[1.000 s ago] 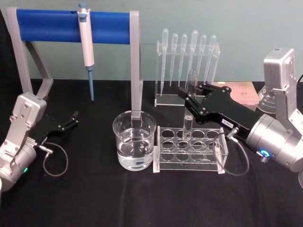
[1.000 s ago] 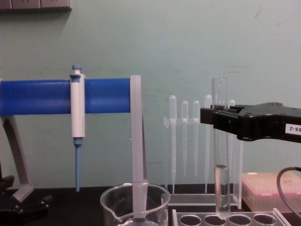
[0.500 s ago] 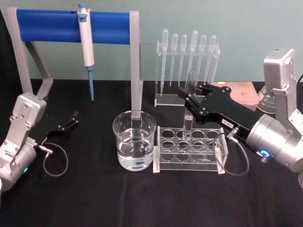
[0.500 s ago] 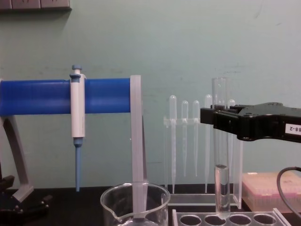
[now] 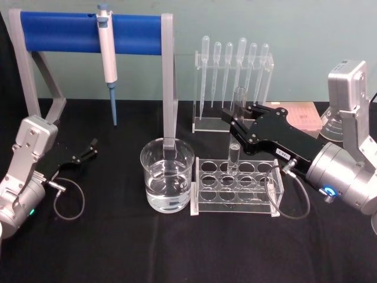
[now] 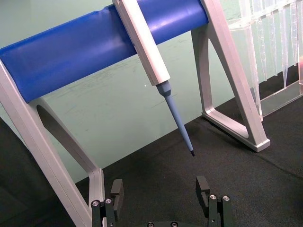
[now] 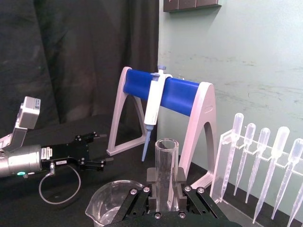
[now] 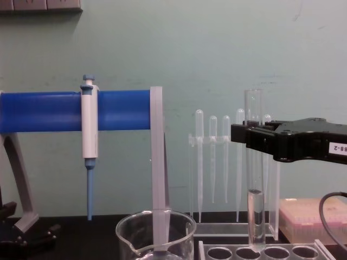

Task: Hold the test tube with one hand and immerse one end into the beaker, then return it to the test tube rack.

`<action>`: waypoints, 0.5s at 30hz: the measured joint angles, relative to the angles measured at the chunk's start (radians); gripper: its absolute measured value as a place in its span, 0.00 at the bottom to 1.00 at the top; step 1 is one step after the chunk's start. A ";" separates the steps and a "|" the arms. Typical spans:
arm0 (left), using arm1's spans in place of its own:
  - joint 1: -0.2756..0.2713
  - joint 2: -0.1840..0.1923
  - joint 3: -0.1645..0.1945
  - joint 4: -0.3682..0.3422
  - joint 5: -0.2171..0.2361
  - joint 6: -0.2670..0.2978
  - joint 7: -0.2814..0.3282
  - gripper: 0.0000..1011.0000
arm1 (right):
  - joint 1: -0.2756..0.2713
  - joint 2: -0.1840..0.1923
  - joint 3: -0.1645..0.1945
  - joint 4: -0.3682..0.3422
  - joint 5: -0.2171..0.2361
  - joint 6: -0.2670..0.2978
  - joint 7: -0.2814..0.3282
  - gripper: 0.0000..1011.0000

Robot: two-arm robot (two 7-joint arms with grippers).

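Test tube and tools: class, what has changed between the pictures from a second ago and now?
Nothing has visibly changed. The right tool stays shut on the upright test tube, its lower end at the rack; the left tool stays open and idle on the left; the beaker has not moved.

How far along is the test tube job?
Grasp done: the right gripper is shut on the test tube, upright, its lower end at a hole of the rack. Whether it has visited the beaker cannot be told. Left: perhaps the dip, then release. The left gripper sits open, far left.
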 joint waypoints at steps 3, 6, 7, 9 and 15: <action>0.000 0.000 0.000 0.000 0.000 0.000 0.000 0.99 | 0.000 0.000 0.000 0.000 0.000 0.000 0.000 0.22; 0.000 0.000 0.000 0.000 0.000 0.000 0.000 0.99 | 0.003 0.002 0.000 -0.013 -0.001 0.001 -0.004 0.22; 0.000 0.000 0.000 0.000 0.000 0.000 0.000 0.99 | 0.005 0.003 0.000 -0.019 -0.001 0.004 -0.006 0.22; 0.000 0.000 0.000 0.000 0.000 0.000 0.000 0.99 | 0.012 0.002 -0.001 -0.034 -0.001 0.015 -0.012 0.22; 0.000 0.000 0.000 0.000 0.000 0.000 0.000 0.99 | 0.055 -0.019 -0.023 -0.054 0.008 0.035 -0.013 0.22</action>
